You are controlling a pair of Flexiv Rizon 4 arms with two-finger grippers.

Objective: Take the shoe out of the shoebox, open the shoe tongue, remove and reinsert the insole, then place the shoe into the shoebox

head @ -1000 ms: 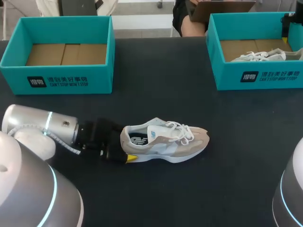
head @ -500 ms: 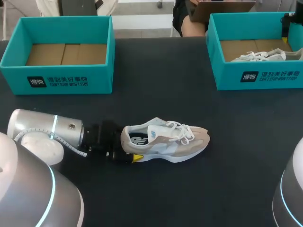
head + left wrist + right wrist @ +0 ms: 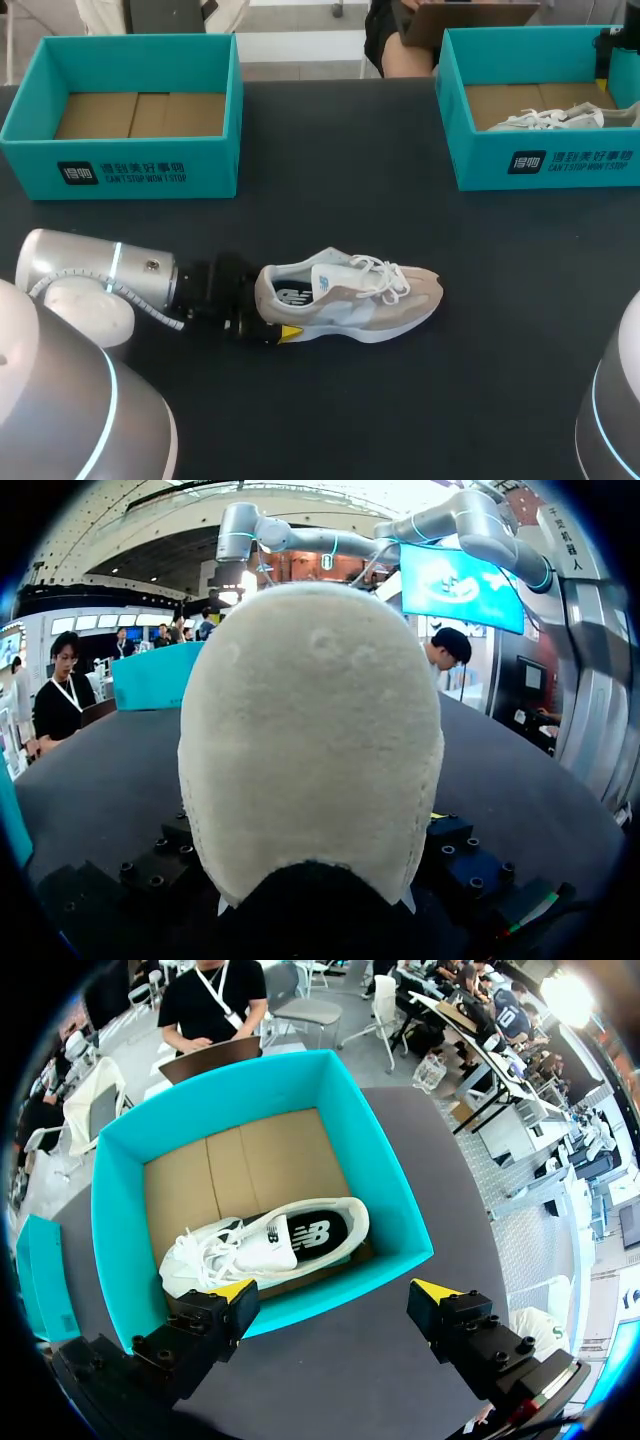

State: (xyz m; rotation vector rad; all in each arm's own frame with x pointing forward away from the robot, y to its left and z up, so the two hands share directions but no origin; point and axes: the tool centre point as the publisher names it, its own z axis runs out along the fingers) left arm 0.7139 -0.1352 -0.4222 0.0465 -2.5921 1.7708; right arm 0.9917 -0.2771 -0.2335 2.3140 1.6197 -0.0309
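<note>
Looking down from the head view, the beige shoe [image 3: 350,298] lies on its sole out on the dark table [image 3: 400,220], near the middle, toe toward the robot's right and heel toward its left. The left gripper [image 3: 268,315] sits at that heel, its arm coming in low from the left. At the table's far left stands the left shoebox [image 3: 120,172], showing only its cardboard floor. At the far right, the right shoebox [image 3: 545,165] holds a white shoe [image 3: 550,118]. Both boxes are well apart from the beige shoe. From the left wrist view, the suede heel fills nearly everything ahead and blocks the table beyond. It hides any contact, so whether this gripper has hold of the shoe cannot be told. From the right wrist view, the right gripper [image 3: 335,1295] hangs spread wide with nothing between its yellow tips. It is above the right shoebox's near wall, with the white shoe lying on its sole inside.
</note>
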